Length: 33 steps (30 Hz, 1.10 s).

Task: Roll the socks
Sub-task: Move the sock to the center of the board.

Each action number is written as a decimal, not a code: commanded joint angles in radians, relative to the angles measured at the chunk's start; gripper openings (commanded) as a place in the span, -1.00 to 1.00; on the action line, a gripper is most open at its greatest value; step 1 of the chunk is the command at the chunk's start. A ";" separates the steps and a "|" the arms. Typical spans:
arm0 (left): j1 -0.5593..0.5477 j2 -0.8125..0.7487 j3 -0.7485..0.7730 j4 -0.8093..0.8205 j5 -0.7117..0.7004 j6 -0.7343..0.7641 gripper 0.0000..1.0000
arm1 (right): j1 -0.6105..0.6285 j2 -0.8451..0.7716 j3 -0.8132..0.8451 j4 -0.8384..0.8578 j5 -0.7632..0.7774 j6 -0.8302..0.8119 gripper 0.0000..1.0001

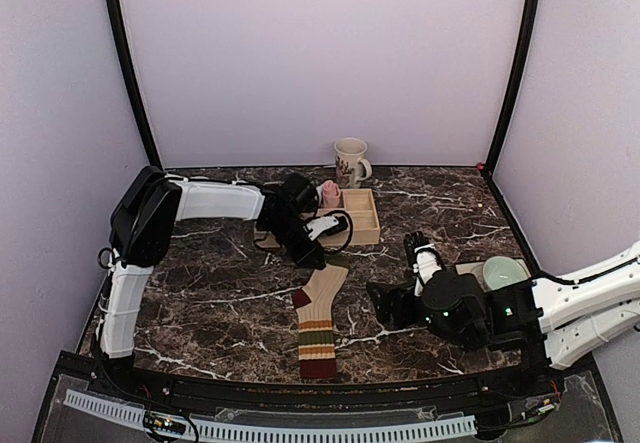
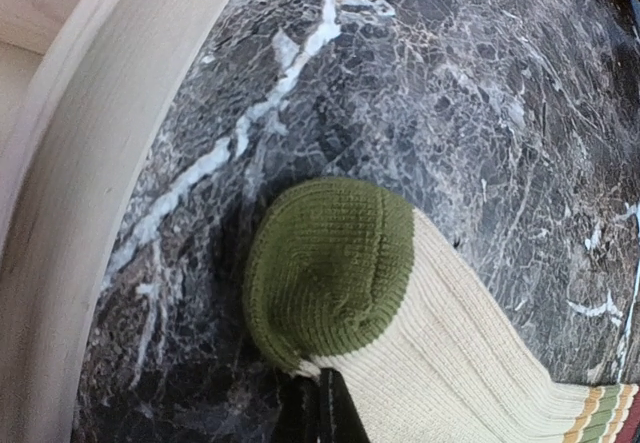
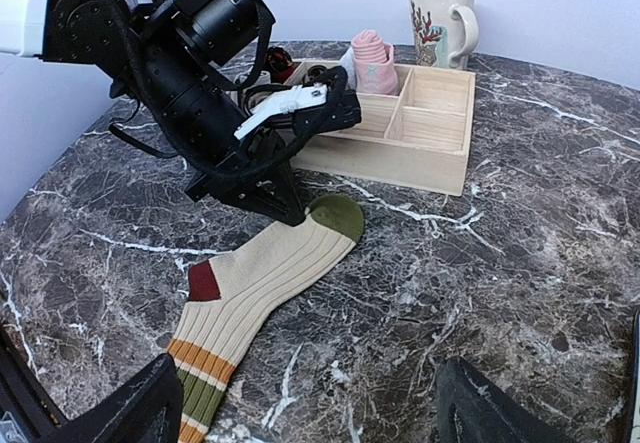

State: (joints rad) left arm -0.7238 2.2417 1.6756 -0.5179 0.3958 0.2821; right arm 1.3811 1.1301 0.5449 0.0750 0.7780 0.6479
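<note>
Nearest, the right fingers (image 3: 125, 418) stand spread wide and empty, well above the desk (image 1: 220, 303), just right of the tan sock (image 1: 320, 318). One sock lies flat, its long axis running from striped cuff at the near edge to green toe. The left fingers (image 3: 290, 203) are closed at that toe, apparently pinching its edge. Beyond are one wooden tray (image 1: 365, 231) holding one pink roll (image 1: 329, 194), and one mug (image 1: 350, 160).

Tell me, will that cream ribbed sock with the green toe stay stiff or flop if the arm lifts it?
It will probably flop: the cream ribbed knit sock lies limp and flat. It is likely light, being thin fabric. The left gripper, pinching its green toe edge, should hold, as the ribbing looks grippy.
</note>
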 commanded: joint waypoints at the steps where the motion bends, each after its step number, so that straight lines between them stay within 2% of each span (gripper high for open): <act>1: -0.026 0.015 0.007 -0.049 0.001 0.006 -1.00 | -0.011 0.020 0.014 0.023 -0.016 -0.010 0.72; 15: -0.022 -0.187 0.022 -0.122 -0.091 0.066 -1.00 | -0.042 0.134 0.091 0.018 -0.105 -0.125 0.65; 20: 0.002 -0.290 -0.045 -0.086 -0.170 0.124 -1.00 | -0.058 0.183 0.099 0.048 -0.161 -0.142 0.63; 25: 0.055 -0.317 -0.090 -0.066 -0.204 0.177 -1.00 | -0.074 0.250 0.123 0.076 -0.244 -0.185 0.63; 31: 0.086 -0.301 -0.147 0.031 -0.239 0.267 -1.00 | -0.080 0.344 0.199 0.071 -0.362 -0.361 0.81; 33: 0.086 -0.283 -0.138 0.052 -0.275 0.277 -0.94 | -0.085 0.375 0.227 0.051 -0.391 -0.437 0.84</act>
State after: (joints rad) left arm -0.6327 1.9453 1.5494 -0.5316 0.1814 0.4927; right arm 1.3075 1.4635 0.7090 0.1059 0.4816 0.3801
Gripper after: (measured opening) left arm 0.024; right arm 0.906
